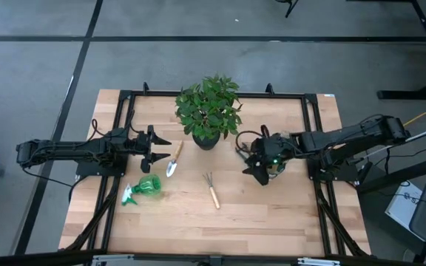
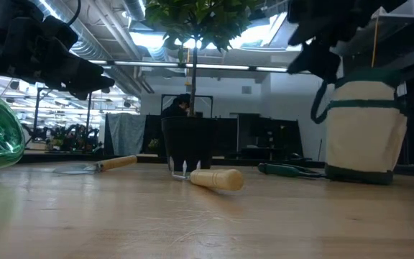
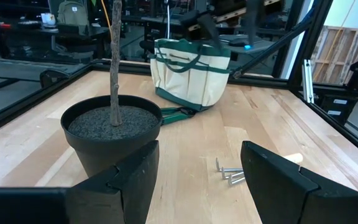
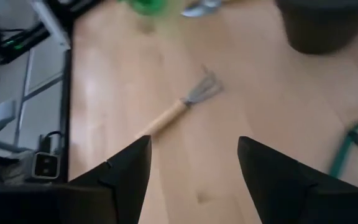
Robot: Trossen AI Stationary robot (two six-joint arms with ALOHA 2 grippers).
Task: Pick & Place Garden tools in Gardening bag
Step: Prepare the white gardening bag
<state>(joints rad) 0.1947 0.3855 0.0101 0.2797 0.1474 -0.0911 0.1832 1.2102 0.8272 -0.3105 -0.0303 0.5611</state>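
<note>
The left hand (image 1: 163, 148), fingers spread, hovers near the tabletop's left edge beside the trowel (image 1: 174, 159). The right hand (image 1: 251, 164), also spread, hangs over the gardening bag (image 3: 190, 73) toward the right edge. The rake (image 1: 211, 190) lies mid-tabletop, the green spray bottle (image 1: 143, 188) left of it, pruning shears (image 3: 174, 116) beside the bag.

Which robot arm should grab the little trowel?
Probably the left. The left gripper hangs open right beside the trowel, while the right gripper is over by the gardening bag, past the potted plant.

Trowel (image 1: 173, 159) left of rake (image 1: 211, 189), bag (image 1: 274, 164) right, plant (image 1: 208, 111) behind.
</note>
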